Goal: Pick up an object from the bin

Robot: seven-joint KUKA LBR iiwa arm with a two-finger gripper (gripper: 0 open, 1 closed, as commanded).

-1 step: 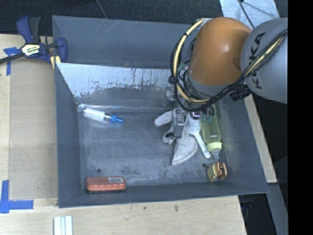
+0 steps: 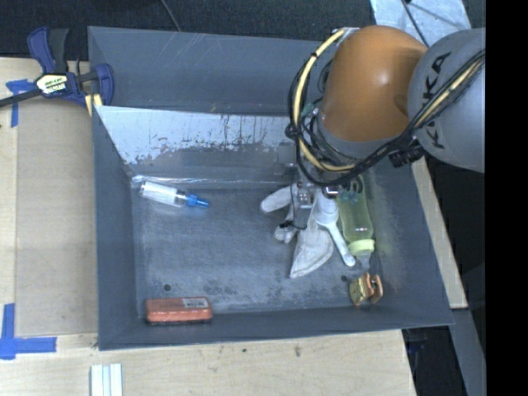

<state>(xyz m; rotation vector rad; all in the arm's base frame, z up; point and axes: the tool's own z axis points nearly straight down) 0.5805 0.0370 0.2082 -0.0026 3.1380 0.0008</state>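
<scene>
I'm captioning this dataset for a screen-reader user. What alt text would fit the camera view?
The arm's gripper is down in the right half of a grey bin, at a small heap of white pieces beside a yellow-green bottle. Apart lie a blue-capped syringe, a reddish-brown bar and a small brass-coloured object.

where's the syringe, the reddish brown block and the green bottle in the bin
syringe (image 2: 162,193), camera view, middle of its clear barrel
reddish brown block (image 2: 177,309), camera view, middle of its top face
green bottle (image 2: 356,219), camera view, middle of its body
</scene>
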